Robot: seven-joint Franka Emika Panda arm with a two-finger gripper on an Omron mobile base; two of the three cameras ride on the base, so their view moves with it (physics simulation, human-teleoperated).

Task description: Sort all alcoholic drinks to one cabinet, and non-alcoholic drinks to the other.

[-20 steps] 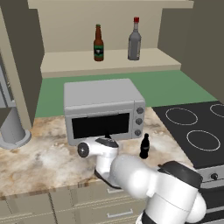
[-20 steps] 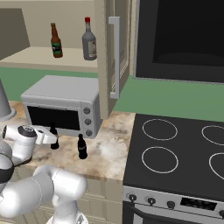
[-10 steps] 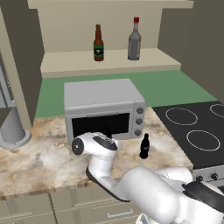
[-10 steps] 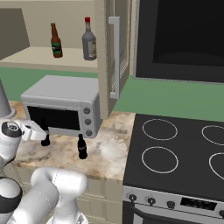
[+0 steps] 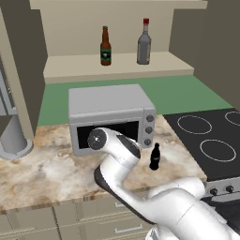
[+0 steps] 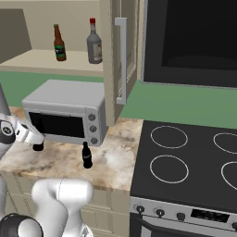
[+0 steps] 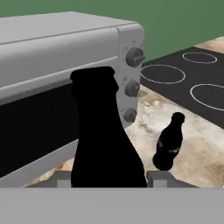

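One small black cola bottle stands close up between my gripper's two finger tips, which press its lower sides. In the right base view that cola bottle pokes out under my gripper, low over the counter in front of the toaster oven. The second cola bottle stands free on the counter by the oven's right corner. The brown beer bottle and the grey red-capped bottle stand upright on the open cabinet shelf above.
A silver toaster oven sits on the marble counter. The black stove lies to the right. An open cabinet door juts out over the counter. A grey cylinder stands far left.
My arm has swung left and risen in front of the oven, and the held cola bottle has shifted a little left with the gripper. The other bottles stayed put.
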